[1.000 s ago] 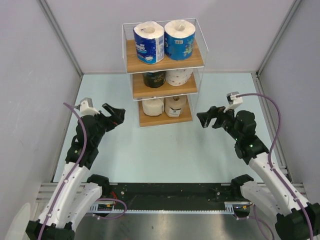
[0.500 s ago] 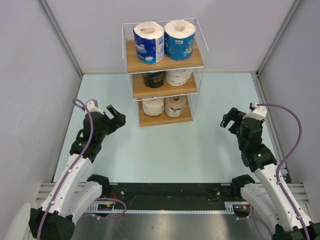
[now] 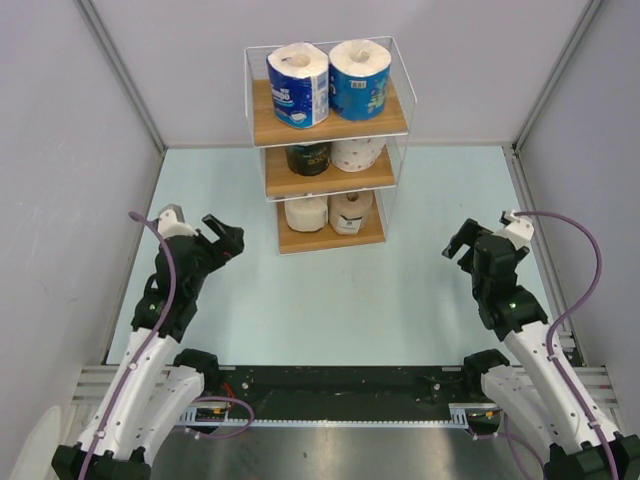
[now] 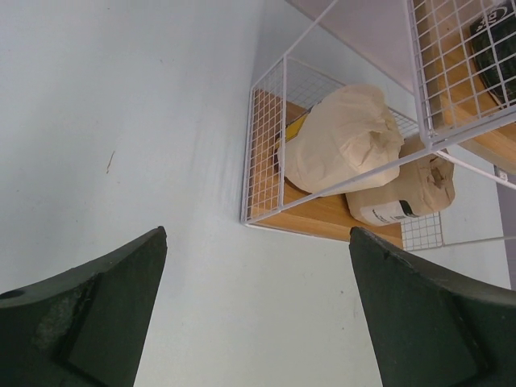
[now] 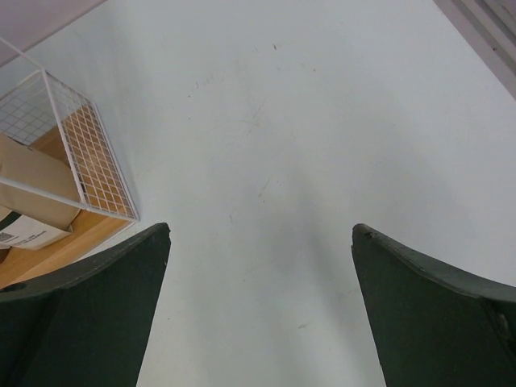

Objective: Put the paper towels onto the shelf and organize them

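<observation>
Six paper towels (image 3: 298, 85) are set in pairs on the shelf (image 3: 330, 238). The left gripper (image 3: 225, 238) and right gripper (image 3: 458, 240) are held spread and empty on either side of it. The labels cannot be read.

Under me spreads a pale blue-green table (image 3: 330, 310), marked with a faint scuff (image 4: 109, 161); grey panels (image 3: 60, 150) wall its left, back and right sides, joined by slim metal posts (image 3: 120, 70); a black rail (image 3: 340, 383) crosses its near edge, beside a brushed steel plate (image 3: 330, 452).
</observation>
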You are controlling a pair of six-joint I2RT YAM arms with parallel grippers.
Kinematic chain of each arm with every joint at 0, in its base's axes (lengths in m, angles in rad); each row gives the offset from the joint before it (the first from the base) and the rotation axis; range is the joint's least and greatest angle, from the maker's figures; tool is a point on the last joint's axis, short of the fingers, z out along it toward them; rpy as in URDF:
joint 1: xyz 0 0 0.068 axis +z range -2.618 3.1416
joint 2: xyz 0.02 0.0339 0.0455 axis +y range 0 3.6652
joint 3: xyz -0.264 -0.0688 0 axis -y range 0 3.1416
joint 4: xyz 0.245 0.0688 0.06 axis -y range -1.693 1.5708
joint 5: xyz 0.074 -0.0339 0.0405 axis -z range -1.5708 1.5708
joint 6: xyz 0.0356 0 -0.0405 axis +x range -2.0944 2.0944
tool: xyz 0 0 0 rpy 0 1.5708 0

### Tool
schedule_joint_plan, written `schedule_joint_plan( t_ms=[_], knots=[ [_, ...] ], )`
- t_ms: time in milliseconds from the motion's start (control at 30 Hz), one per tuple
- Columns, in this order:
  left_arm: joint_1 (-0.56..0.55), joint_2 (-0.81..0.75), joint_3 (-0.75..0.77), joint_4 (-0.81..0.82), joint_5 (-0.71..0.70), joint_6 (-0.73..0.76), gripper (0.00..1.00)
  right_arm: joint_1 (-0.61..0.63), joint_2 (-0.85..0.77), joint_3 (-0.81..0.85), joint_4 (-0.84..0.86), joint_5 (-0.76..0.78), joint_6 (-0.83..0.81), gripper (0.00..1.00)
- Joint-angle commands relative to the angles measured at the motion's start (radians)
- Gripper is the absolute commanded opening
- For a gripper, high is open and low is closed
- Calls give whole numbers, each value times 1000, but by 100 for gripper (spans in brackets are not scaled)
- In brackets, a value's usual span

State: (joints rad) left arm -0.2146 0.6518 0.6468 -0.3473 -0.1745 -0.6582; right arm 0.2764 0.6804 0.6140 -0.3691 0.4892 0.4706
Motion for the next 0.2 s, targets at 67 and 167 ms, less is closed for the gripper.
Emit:
schedule_joint_plan(
  t_ms=[67, 167],
  knots=[
    [6, -12, 2, 15, -36, -14, 100, -5, 22, -3, 10, 9, 53, 100],
    [6, -29, -6, 21, -62, -15, 100, -6, 34, -5, 9, 9, 53, 100]
  ],
)
